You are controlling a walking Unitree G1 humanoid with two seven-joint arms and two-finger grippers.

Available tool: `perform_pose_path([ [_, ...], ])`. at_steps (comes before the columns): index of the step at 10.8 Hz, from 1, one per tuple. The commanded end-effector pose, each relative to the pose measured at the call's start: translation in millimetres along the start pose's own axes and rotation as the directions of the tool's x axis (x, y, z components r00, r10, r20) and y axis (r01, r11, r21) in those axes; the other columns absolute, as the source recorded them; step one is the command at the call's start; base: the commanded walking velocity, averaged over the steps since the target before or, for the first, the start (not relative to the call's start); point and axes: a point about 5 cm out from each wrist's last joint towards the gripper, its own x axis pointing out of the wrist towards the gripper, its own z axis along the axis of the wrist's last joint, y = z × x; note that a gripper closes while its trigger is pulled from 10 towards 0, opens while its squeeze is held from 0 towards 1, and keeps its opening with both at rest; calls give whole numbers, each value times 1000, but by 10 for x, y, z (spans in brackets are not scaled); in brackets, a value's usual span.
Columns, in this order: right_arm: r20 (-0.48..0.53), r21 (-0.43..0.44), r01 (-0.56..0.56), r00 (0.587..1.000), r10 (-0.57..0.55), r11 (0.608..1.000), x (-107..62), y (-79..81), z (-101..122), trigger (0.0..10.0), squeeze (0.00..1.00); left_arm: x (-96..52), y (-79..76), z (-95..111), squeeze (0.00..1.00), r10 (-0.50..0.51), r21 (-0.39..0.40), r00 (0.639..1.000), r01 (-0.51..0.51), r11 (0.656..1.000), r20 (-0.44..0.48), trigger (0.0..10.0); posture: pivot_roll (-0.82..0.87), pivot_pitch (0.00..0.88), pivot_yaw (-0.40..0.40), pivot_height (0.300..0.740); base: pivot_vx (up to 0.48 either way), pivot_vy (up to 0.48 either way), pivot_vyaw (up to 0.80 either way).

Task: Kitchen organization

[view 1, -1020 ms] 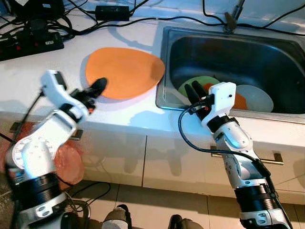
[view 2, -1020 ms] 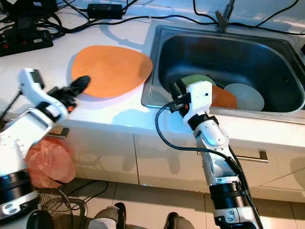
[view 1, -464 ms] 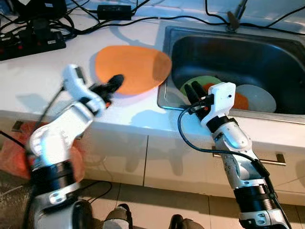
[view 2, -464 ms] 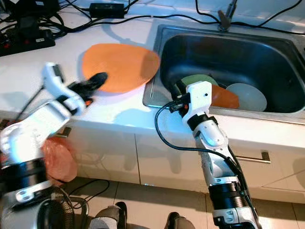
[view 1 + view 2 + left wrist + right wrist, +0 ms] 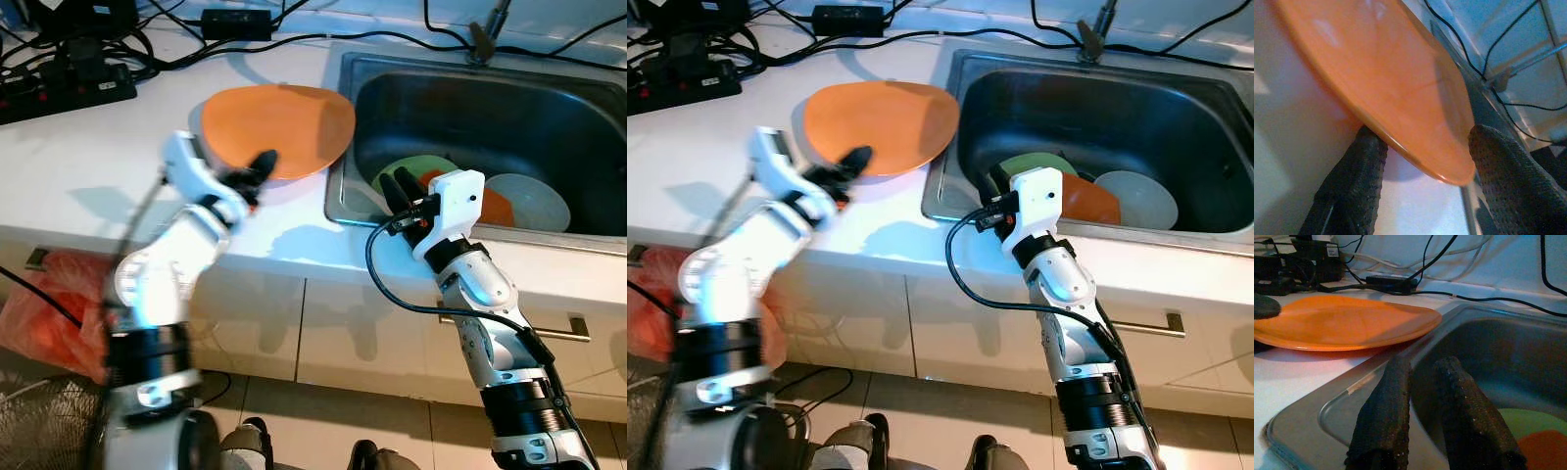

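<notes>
A large orange plate (image 5: pixel 284 122) is tilted up off the white counter (image 5: pixel 88 166), its right edge reaching over the sink's left rim (image 5: pixel 340 186). My left gripper (image 5: pixel 257 166) is shut on the plate's near edge; in the left wrist view one black finger (image 5: pixel 1354 176) lies under the plate (image 5: pixel 1391 83) and the other (image 5: pixel 1506 171) over it. My right gripper (image 5: pixel 397 184) hovers at the sink's front left corner, its fingers (image 5: pixel 1383 406) slightly open with nothing between them. In the steel sink lie a green plate (image 5: pixel 409 169), an orange dish (image 5: pixel 493 208) and a white plate (image 5: pixel 537 199).
Black cables, a power strip (image 5: pixel 64 86) and an adapter (image 5: pixel 233 23) lie along the back of the counter. White cabinet fronts with a handle (image 5: pixel 568 326) are below. A red bag (image 5: pixel 44 313) hangs from a cabinet handle and a fan grille (image 5: pixel 39 431) sits on the floor at the left.
My left gripper has carried the orange plate to the right, lifting it, so its edge now reaches over the sink rim. The right arm has not moved.
</notes>
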Motion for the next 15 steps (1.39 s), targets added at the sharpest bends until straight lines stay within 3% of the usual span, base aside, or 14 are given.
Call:
perform_pose_path([
  [1, 6, -12, 9, 1000, -9, 1000, -26, -15, 20, 10000, 0, 21, 70, -165, 0, 54, 5, 997, -54, 999, -61, 0, 193, 186, -3, 740, 0, 0, 0],
  [5, 4, -10, 3, 1000, -2, 1000, -15, -5, 15, 10000, 0, 41, 27, -165, 0, 68, -7, 998, -68, 998, 4, 0, 192, 176, -4, 740, 0, 0, 0],
  [7, 2, -14, 3, 1000, -3, 1000, -20, -12, 14, 10000, 0, 60, 27, -157, 0, 87, -49, 994, -84, 995, 69, 0, 190, 172, -8, 740, 0, 0, 0],
  [10, -4, -17, 2, 1000, -2, 1000, -17, -9, 1, 10000, 0, 121, -9, -201, 0, 77, -77, 994, -71, 994, 79, 0, 185, 165, -6, 740, 0, 0, 0],
  [15, -4, -14, 7, 1000, -7, 1000, -13, -17, -7, 10000, 0, 117, -9, -146, 0, 51, -52, 988, -43, 998, 149, 0, 192, 166, -10, 740, 0, 0, 0],
])
